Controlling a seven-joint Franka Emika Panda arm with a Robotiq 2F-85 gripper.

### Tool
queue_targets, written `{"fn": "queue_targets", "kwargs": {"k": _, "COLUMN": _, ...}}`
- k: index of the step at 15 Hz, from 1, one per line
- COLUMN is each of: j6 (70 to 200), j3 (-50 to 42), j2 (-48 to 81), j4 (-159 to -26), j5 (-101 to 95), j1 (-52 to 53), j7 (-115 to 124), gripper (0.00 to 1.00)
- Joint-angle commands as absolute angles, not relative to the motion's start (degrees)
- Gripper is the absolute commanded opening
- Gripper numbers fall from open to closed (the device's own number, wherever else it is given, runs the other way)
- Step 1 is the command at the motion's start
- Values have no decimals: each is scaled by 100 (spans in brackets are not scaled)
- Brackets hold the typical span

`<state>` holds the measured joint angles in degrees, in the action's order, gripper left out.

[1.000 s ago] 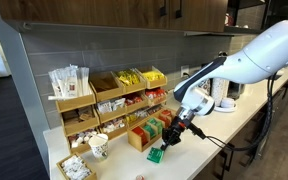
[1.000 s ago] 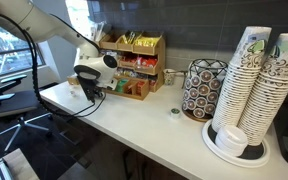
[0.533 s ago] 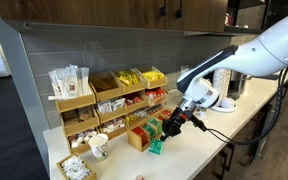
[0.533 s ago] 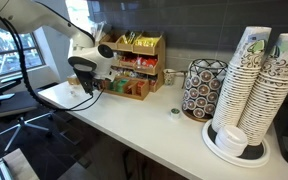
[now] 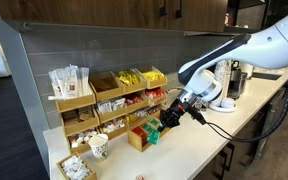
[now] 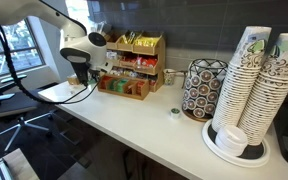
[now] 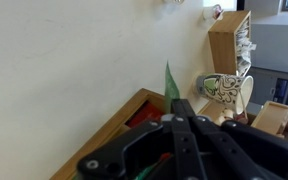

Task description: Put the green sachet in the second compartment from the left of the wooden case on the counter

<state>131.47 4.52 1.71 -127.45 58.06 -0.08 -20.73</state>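
Observation:
My gripper (image 5: pixel 167 122) is shut on the green sachet (image 5: pixel 153 131) and holds it at the near end of the low wooden case (image 5: pixel 141 137) on the pale counter (image 5: pixel 194 150). In the wrist view the green sachet (image 7: pixel 171 80) sticks out past the closed fingertips (image 7: pixel 180 104), over the wooden case (image 7: pixel 124 118), where red sachets (image 7: pixel 147 113) lie in a slot. In an exterior view the gripper (image 6: pixel 85 77) hangs just beside the case (image 6: pixel 130 88); the sachet is hidden there. I cannot tell which compartment lies under it.
A taller tiered wooden rack (image 5: pixel 109 100) stands behind the case. A patterned paper cup (image 5: pixel 99 147) and a tray of white packets (image 5: pixel 74 167) sit near it. Stacked paper cups (image 6: pixel 252 90) and a patterned holder (image 6: pixel 199 88) stand further along the counter.
The gripper has lifted the green sachet off the counter level and carried it toward the wooden case, now right at its end.

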Motion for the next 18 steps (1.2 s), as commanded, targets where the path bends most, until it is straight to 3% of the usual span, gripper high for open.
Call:
{"fn": "queue_targets", "kwargs": {"k": 1, "j6": 13140, "j3": 368, "j2": 155, "j4": -12739, "j5": 5796, "j1": 70, "j7": -2031, "gripper": 1}}
{"fn": "queue_targets", "kwargs": {"k": 9, "j6": 12899, "j3": 249, "j2": 196, "j4": -12481, "j5": 6877, "j1": -17, "j7": -1716, "gripper": 0}}
{"fn": "queue_targets", "kwargs": {"k": 18, "j6": 13103, "j3": 61, "j2": 541, "j4": -12217, "j5": 7188, "j1": -27, "j7": 445, "gripper": 0}}
